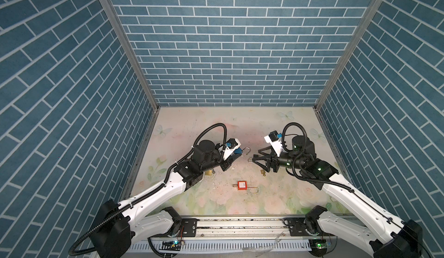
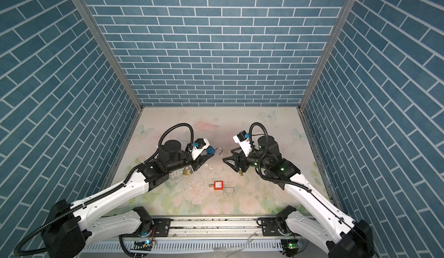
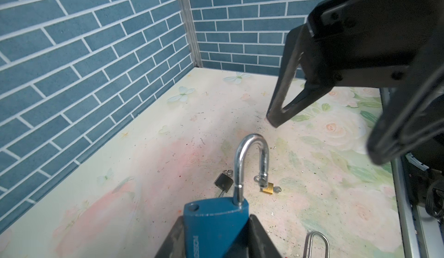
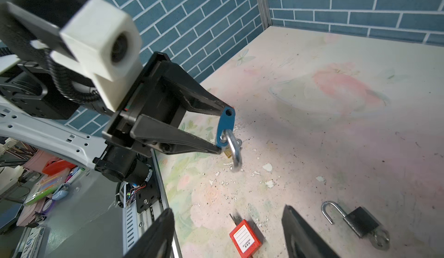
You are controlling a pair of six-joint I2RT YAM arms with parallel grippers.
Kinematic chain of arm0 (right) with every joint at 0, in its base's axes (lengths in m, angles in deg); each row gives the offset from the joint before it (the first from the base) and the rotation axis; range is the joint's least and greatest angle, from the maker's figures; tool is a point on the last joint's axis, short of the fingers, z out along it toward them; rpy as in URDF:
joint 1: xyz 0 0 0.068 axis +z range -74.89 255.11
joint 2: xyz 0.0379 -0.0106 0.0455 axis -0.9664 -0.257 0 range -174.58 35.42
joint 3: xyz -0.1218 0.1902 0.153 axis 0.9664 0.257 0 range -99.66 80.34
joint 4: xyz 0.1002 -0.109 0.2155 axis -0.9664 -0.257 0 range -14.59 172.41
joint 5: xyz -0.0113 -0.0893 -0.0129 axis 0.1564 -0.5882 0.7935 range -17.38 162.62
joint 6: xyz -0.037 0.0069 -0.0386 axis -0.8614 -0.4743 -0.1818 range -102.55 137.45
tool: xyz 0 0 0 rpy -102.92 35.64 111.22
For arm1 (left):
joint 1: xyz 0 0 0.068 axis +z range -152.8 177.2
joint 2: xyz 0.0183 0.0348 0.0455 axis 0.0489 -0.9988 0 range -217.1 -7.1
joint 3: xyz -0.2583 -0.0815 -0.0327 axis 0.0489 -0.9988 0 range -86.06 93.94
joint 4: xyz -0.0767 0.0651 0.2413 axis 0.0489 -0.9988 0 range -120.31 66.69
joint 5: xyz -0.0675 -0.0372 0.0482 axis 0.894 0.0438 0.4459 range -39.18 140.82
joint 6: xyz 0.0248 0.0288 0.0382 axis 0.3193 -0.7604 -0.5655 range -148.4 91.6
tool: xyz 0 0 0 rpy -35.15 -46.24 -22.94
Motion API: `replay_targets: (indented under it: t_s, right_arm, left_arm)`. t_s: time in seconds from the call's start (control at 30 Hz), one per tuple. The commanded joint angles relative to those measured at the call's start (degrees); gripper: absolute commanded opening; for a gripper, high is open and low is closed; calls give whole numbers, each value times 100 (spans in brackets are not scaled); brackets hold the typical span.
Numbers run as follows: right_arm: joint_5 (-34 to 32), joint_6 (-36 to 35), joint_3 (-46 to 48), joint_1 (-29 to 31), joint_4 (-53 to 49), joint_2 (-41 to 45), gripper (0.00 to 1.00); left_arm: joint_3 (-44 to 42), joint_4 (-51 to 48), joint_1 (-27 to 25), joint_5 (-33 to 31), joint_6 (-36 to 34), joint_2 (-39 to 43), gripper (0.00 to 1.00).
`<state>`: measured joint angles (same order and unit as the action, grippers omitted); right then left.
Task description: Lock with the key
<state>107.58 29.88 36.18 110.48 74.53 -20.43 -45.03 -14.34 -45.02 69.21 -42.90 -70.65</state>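
We hold blue padlock (image 3: 211, 225), shackle (image 3: 251, 141) open, in left gripper (image 4: 224, 130) jaws; right gripper (image 1: 256, 155) jaws released and empty, due next to close shackle, we judge.

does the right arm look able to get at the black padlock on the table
Probably yes: the right pincer is open close by the black padlock, which lies bare on the table, and nothing stands between them.

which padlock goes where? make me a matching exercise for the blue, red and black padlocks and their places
1. blue padlock
2. red padlock
3. black padlock

a. lying on the table beside the right gripper, shackle open
b. lying on the table nearest the front rail
c. clamped in the left gripper's jaws

Pairs: 1-c, 2-b, 3-a
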Motion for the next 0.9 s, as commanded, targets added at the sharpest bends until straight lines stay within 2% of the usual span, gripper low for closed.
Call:
replay_targets:
  t_s: [0.0,0.17,0.3,0.5,0.63,0.87]
  right_arm:
    - [34,-80,100,39,287,-118,70]
    - [-560,64,127,37,465,-295,67]
    - [-787,189,77,39,695,-443,67]
    - [-1821,260,-118,36,636,-634,66]
    - [-1935,328,-124,36,646,-549,66]
    - [-2310,700,-154,31,180,-76,68]
  left_arm:
    - [32,399,-61,200,-235,-25,8]
    - [23,439,-119,273,-287,-60,8]
    - [27,315,-238,381,-506,-89,9]
    - [-43,325,-283,407,-566,-27,9]
    - [-19,250,-320,338,-640,-44,9]
    - [58,-38,-452,-174,-1021,-149,8]
